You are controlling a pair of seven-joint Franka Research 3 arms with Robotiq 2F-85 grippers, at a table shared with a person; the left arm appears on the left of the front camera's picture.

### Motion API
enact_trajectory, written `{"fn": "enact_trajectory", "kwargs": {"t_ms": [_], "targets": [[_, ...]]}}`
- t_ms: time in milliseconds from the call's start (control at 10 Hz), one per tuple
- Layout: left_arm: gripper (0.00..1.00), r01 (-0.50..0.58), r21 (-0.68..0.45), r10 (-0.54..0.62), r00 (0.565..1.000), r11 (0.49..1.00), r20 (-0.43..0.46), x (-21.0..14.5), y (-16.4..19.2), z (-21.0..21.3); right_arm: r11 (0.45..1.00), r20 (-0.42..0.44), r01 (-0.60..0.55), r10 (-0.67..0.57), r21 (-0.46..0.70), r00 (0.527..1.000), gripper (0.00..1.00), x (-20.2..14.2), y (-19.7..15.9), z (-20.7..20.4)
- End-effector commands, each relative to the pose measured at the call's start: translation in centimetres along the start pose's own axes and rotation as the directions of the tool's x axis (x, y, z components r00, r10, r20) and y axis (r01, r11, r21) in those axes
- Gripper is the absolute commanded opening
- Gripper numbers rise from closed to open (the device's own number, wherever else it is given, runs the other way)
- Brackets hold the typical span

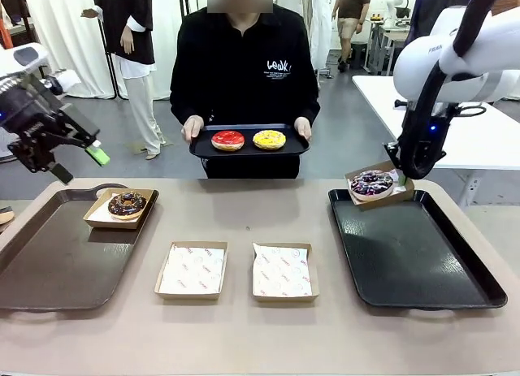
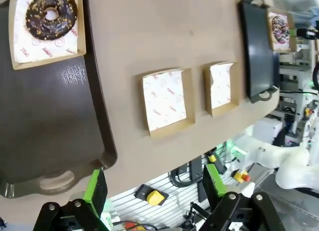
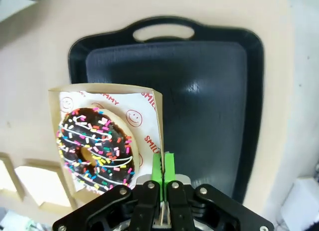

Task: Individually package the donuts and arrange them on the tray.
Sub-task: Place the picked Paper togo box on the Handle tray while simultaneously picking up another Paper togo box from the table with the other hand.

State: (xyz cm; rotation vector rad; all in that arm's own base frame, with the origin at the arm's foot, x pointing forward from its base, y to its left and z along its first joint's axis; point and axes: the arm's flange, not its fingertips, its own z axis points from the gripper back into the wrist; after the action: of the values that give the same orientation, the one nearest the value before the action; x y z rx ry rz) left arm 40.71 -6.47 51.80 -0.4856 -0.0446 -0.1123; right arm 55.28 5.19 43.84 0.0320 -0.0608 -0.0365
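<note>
Pinching one side wall of a cardboard box [image 3: 99, 88], the right gripper [image 3: 162, 167] is seen with its green pads pressed together on the thin card. The purple donut [image 3: 107, 141] is thus carried without its icing being touched. The box is held slightly tilted over the far corner of the black tray [image 1: 406, 254], on the side nearer the table's middle. It does not touch the rim. A spot at the back of the tray is probably being sought, so that room is kept in front for the boxes to follow.

The left gripper [image 1: 80, 165] is raised above the far edge of the brown tray [image 1: 49, 270] with its jaws spread wide and nothing between them. It is judged to be on its way to the chocolate donut's box. The chocolate donut [image 1: 116, 205] is already packed in its own box at the far corner of that tray, so it has been boxed but not yet moved across.

Two lined boxes [image 1: 192, 270] [image 1: 282, 272] are laid side by side on the table [image 1: 244, 335] between the trays, both unfilled. They are presumably meant for the red donut [image 1: 219, 140] and the yellow donut [image 1: 279, 140]. Those two are offered on a small dark tray [image 1: 244, 151] gripped at both ends by the person's hands [image 1: 192, 128] beyond the table's far edge.
</note>
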Motion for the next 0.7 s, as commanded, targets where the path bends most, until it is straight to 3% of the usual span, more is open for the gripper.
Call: {"fn": "enact_trajectory", "kwargs": {"t_ms": [0, 300, 600], "targets": [[1.0, -0.024, 0.082, 0.026, 0.999, 0.996, -0.027, 0.7, -0.8, -2.2, 0.998, 0.01, -0.058, 0.058, 0.028, 0.998, 0.01, 1.2, 0.3, -1.1], [1.0, -0.014, 0.191, 0.015, 1.0, 0.981, -0.004, 1.3, -2.6, -6.2, 0.998, -0.033, -0.063, 0.064, 0.03, 0.997, 0.01, 2.4, 0.3, -2.9], [1.0, 0.013, 0.268, -0.014, 1.0, 0.963, 0.003, 1.1, -4.1, -9.4, 0.999, -0.021, -0.045, 0.045, 0.002, 0.999, 0.01, 1.6, 0.5, -3.0]]}}
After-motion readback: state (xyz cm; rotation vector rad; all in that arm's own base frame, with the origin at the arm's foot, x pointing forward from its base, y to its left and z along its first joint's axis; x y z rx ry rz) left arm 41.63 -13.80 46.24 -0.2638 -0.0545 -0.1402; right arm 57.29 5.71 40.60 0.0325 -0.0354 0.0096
